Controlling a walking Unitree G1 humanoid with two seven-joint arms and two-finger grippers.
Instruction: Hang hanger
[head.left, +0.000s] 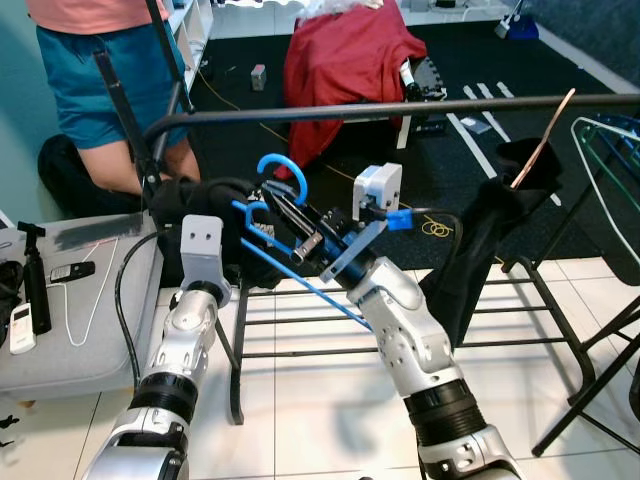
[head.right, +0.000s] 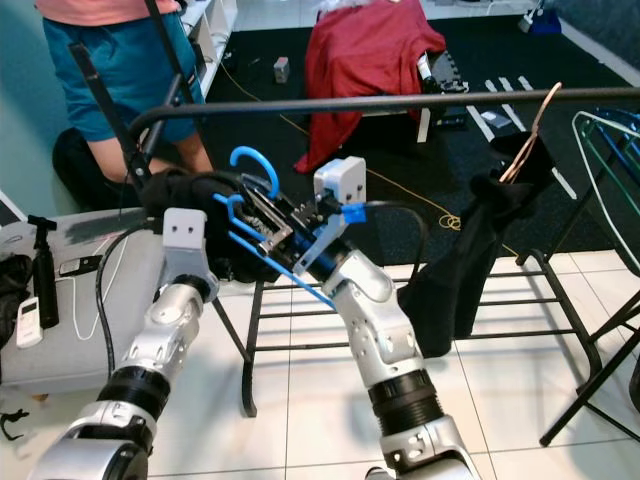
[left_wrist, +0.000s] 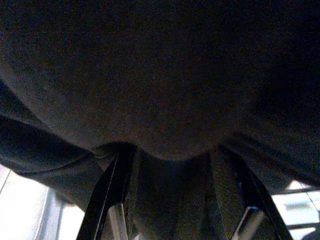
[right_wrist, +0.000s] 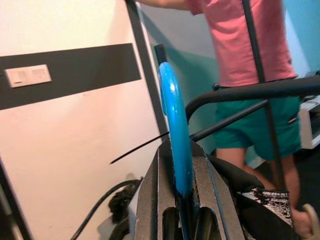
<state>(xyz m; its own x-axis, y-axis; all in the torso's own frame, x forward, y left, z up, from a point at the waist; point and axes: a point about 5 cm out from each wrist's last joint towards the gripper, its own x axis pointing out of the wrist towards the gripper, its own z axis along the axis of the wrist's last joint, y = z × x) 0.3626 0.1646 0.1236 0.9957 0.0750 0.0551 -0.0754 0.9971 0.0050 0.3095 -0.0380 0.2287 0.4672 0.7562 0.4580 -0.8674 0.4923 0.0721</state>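
Right gripper (head.left: 290, 215) is clamped on the neck of the blue hanger (head.left: 285, 235), just under its hook (head.left: 277, 168). The right wrist view confirms it: the blue hook stands up between the two black fingers (right_wrist: 150, 200), pinched on both sides. The hanger sits just below the black rail (head.left: 400, 108) of the clothes rack, hook tip near the rail but not over it yet, and the rail's bent end lies just beyond.

Left gripper (head.left: 205, 215) is buried in the dark garment (head.left: 195, 200) draped on the hanger. The left wrist view is mostly dark cloth with the finger edges at the bottom, so I can't tell whether it's open or closed.

Handling, as I judge it: the hanger is thin plastic — light, stiff, a bit slick, and likely to swivel in a pinch grip. The neck is the right place to hold it, since that leaves the hook free. The garment is soft and floppy, so it will sag and drag one side down — supporting it from the left makes sense.

Another dark garment (head.left: 500, 220) already hangs further right on the rail. A person in teal shorts (head.left: 95, 70) stands behind the rack.
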